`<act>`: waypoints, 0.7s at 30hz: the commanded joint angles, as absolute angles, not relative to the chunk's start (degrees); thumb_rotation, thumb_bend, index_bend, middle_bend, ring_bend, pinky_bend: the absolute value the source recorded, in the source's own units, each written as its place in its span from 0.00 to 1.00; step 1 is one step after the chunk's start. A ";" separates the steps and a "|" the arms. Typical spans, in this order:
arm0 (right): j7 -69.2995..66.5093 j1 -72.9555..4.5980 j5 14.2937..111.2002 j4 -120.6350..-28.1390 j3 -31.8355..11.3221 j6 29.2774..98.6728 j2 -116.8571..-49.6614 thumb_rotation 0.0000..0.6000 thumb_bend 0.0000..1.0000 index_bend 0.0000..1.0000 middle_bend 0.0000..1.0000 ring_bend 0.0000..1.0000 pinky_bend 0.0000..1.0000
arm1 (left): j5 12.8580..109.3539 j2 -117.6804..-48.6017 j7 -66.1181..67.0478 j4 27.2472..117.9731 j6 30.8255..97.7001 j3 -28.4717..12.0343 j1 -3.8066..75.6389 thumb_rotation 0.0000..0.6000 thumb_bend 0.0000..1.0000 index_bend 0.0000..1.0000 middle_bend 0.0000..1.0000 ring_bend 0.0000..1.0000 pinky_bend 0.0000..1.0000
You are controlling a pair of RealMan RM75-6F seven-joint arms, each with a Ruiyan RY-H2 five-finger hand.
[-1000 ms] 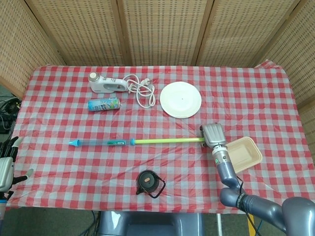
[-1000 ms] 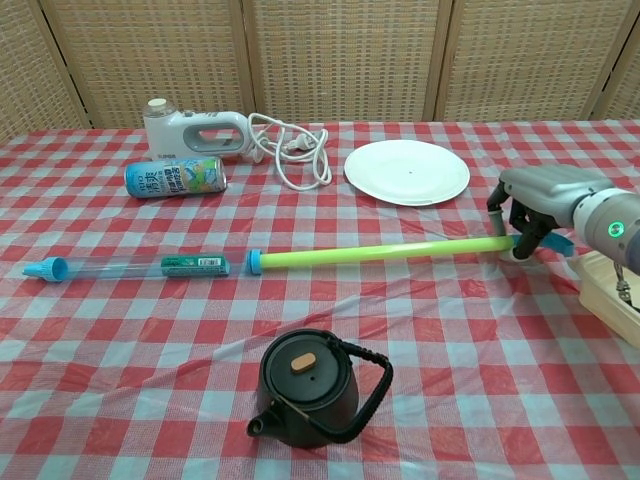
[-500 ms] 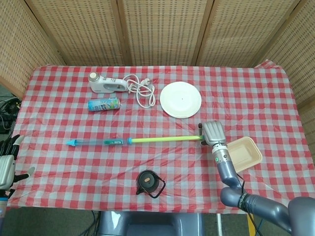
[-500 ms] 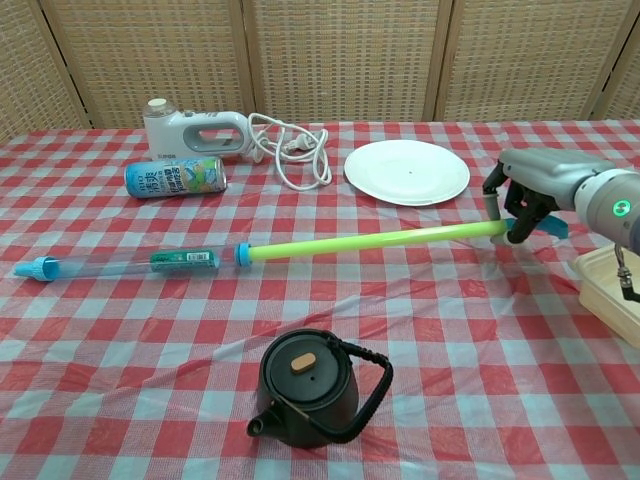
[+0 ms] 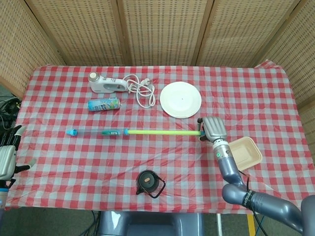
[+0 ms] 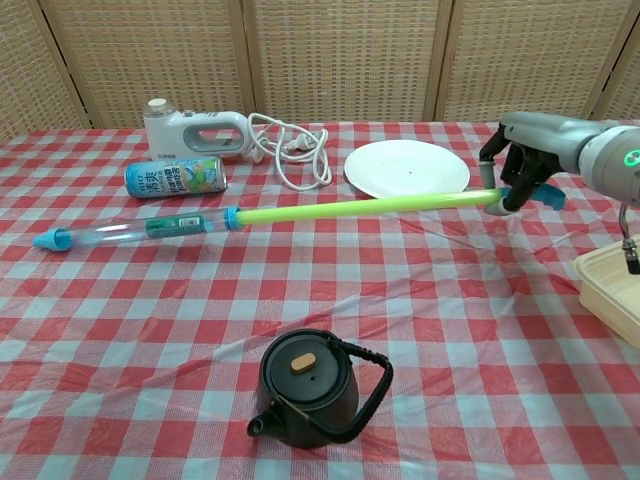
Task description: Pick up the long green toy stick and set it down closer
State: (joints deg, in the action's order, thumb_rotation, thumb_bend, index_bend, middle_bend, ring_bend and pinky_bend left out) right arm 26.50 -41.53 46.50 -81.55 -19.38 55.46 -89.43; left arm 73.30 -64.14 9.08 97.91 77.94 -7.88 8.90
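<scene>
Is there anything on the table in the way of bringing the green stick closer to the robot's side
Partly. The right hand holds the green toy stick by its right end. On the near side, the black kettle sits below the stick's middle and the beige tray lies near the right edge. The checkered cloth between stick and kettle looks bare.

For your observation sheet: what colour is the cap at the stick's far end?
Light blue cap, clearest in the chest view.

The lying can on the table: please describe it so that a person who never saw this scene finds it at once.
Look at the far left part of the checked table, where a white garment steamer lies with its coiled cord. Just in front of the steamer lies the can on its side. It is the only cylinder with a blue-green printed label, shorter and thicker than the long green toy stick nearer to the camera.
</scene>
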 commanded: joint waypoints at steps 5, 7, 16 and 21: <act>26.10 -42.60 44.36 -84.63 -20.57 55.07 -86.89 1.00 0.49 0.78 1.00 1.00 0.52 | 70.34 -63.53 11.33 98.50 74.79 -9.53 11.61 1.00 0.20 0.00 0.00 0.00 0.00; 25.47 -42.78 44.25 -84.92 -20.58 54.61 -86.33 1.00 0.49 0.78 1.00 1.00 0.52 | 69.35 -63.48 12.00 98.46 73.44 -10.05 12.73 1.00 0.20 0.00 0.00 0.00 0.00; 18.06 -42.68 47.83 -84.65 -20.94 52.06 -84.00 1.00 0.49 0.80 1.00 1.00 0.52 | 66.00 -63.41 14.02 99.12 69.99 -11.89 16.54 1.00 0.21 0.01 0.00 0.00 0.00; 14.21 -42.54 50.31 -84.14 -20.94 51.10 -82.60 1.00 0.49 0.80 1.00 1.00 0.52 | 64.68 -63.33 14.76 99.82 69.47 -12.40 17.75 1.00 0.21 0.01 0.00 0.00 0.00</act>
State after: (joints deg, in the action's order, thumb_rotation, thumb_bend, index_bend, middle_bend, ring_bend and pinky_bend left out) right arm 15.09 -42.62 49.52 -84.38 -20.95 51.50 -83.12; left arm 64.97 -63.37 14.56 99.70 69.63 -12.23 17.48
